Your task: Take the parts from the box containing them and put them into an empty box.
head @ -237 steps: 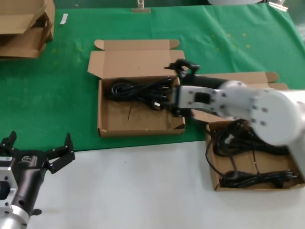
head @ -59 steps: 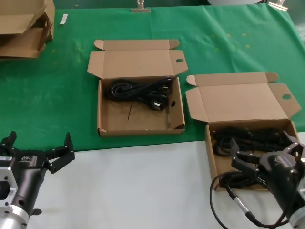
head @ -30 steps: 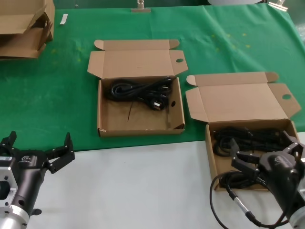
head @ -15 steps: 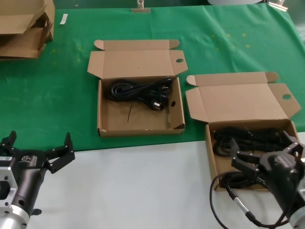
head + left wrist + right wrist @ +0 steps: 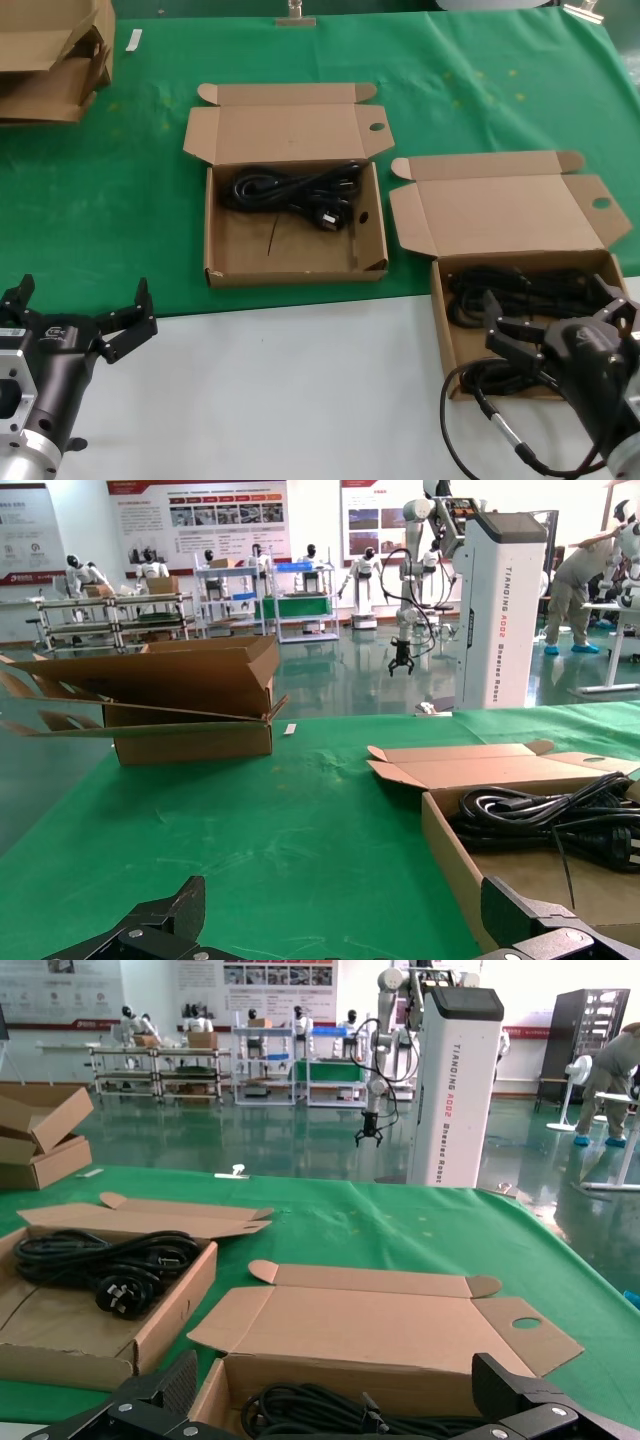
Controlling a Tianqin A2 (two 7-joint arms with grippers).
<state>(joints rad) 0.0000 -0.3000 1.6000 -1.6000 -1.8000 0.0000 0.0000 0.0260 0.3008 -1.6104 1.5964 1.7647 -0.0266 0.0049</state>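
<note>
Right gripper (image 5: 553,325), fingers spread and empty, hovers over limp, tangle-prone coiled cords (image 5: 520,290) in their box (image 5: 441,330), likely best gripped mid-bundle.

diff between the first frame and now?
The right claw has pulled back from the box on the green cloth to hover open over the box at the right. One power cord bundle lies in the first box, as before. The left claw stayed parked, open.

Overhead head view; two low wrist views
</note>
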